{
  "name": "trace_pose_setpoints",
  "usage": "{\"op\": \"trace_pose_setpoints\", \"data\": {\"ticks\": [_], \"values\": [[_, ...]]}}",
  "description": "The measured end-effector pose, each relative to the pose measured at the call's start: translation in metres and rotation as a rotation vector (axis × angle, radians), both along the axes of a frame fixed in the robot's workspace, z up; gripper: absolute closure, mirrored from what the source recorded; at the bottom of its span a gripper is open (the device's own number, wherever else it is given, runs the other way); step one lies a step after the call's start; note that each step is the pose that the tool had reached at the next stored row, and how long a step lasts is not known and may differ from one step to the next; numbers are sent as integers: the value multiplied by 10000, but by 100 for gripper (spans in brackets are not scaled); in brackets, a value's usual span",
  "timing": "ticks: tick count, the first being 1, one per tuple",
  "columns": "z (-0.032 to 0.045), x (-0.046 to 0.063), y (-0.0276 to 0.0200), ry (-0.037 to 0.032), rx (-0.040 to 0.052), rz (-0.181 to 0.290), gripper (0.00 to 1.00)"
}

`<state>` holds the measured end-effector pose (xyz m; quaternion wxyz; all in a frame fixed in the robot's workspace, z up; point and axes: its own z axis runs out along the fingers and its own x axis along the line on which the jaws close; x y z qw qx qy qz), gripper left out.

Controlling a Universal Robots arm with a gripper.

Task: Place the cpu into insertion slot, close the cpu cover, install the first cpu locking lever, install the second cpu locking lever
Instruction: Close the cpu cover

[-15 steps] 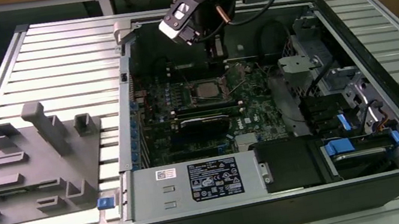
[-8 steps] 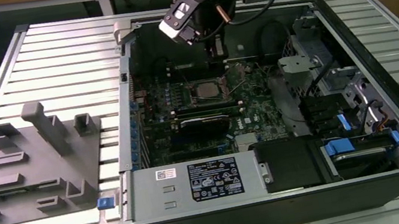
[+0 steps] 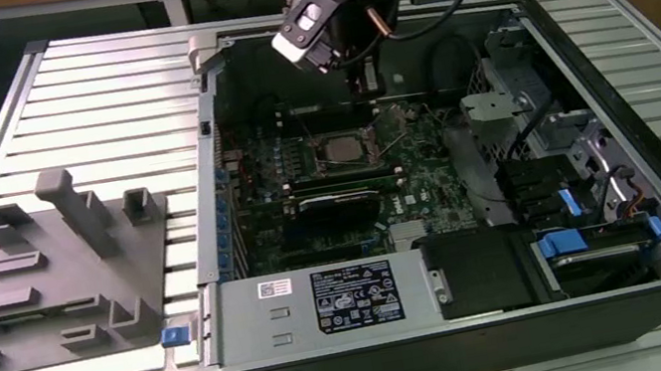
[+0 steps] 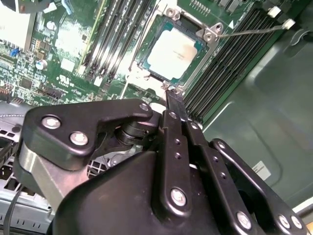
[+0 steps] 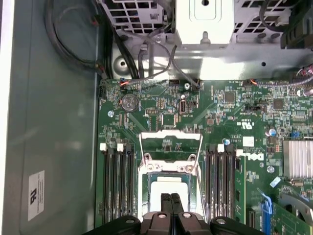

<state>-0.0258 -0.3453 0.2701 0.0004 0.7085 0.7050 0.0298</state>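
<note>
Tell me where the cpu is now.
The cpu sits in the insertion slot at the middle of the motherboard, between the two banks of memory slots, just beyond the end effector tip in both wrist views.

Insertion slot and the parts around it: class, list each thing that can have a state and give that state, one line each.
cpu: seated in the slot.
insertion slot: filled by the cpu.
cpu cover: open, raised off the slot.
locking lever: unlatched, sticking out sideways.
gripper: shut, at the slot's edge.
</note>
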Motion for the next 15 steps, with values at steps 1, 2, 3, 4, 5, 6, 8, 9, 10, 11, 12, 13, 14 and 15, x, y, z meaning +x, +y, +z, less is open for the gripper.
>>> {"op": "trace_pose_setpoints", "data": {"ticks": [1, 2, 3, 4, 5, 6, 8, 9, 10, 11, 12, 13, 14, 15], "values": [[0, 14, 0, 0, 1, 0, 89], [0, 29, 0, 0, 0, 0, 89], [-1, 45, 0, 0, 0, 0, 89], [-1, 60, 0, 0, 0, 0, 89], [-1, 76, 0, 0, 0, 1, 89], [-1, 92, 0, 0, 0, 0, 89], [-2, 124, 0, 0, 1, 0, 89], [-2, 141, 0, 0, 0, 0, 89], [-2, 158, 0, 0, 0, 0, 89], [-2, 174, 0, 0, 0, 1, 89], [-2, 190, 0, 0, 0, 1, 89], [-3, 205, 0, -1, 1, 0, 89], [-3, 220, 0, 0, 1, 0, 89], [-3, 235, 0, 0, 0, 0, 89]]}}
